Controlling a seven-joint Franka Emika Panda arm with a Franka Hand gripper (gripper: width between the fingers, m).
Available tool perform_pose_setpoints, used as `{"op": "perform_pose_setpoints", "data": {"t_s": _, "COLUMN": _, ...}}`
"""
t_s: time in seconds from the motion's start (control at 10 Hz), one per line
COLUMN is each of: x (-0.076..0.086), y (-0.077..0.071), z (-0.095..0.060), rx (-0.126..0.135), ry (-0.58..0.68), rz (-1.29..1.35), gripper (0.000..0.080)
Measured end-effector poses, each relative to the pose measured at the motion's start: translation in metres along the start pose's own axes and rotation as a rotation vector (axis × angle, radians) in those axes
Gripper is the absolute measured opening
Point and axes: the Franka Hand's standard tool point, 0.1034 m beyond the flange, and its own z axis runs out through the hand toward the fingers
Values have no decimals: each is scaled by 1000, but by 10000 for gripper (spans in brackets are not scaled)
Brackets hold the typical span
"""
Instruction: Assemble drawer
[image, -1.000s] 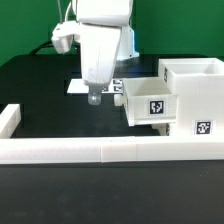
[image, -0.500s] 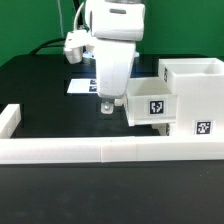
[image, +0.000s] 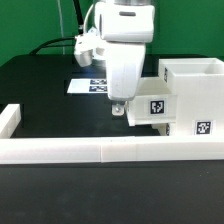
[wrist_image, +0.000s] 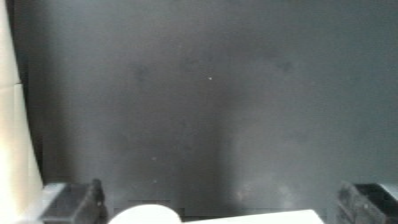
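The tall white casing (image: 197, 92) stands at the exterior view's right, with a square tag on its front. A shallow white tray (image: 150, 100) with a tag lies against its left side. My gripper (image: 118, 108) hangs low at the tray's left end, just above the table. In the wrist view the gripper (wrist_image: 222, 205) is open and empty, with its dark fingers (wrist_image: 71, 202) wide apart. The tray's round white knob (wrist_image: 146, 214) shows between them, near one finger. A second tray is not in view.
A long low white border rail (image: 100, 150) runs along the front and turns back at the exterior view's left (image: 10, 118). The marker board (image: 88, 86) lies flat behind the arm. A white strip (wrist_image: 11, 100) shows at the wrist view's edge.
The arm has moved toward the exterior view's right and come down, from in front of the marker board to the tray's left end. The drawer parts have not moved.
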Motion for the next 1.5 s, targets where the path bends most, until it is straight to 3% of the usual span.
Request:
{"op": "perform_pose_setpoints", "data": {"t_s": 0.4, "x": -4, "y": 2, "z": -4, "rx": 9, "ry": 81, "rz": 40, "gripper": 649}}
{"op": "perform_pose_setpoints", "data": {"t_s": 0.8, "x": -39, "y": -2, "z": -1, "rx": 11, "ry": 181, "rz": 60, "gripper": 649}}
{"op": "perform_pose_setpoints", "data": {"t_s": 0.9, "x": -39, "y": -2, "z": 1, "rx": 10, "ry": 182, "rz": 53, "gripper": 649}}
{"op": "perform_pose_setpoints", "data": {"t_s": 1.5, "x": 12, "y": 10, "z": -8, "rx": 1, "ry": 217, "rz": 30, "gripper": 649}}
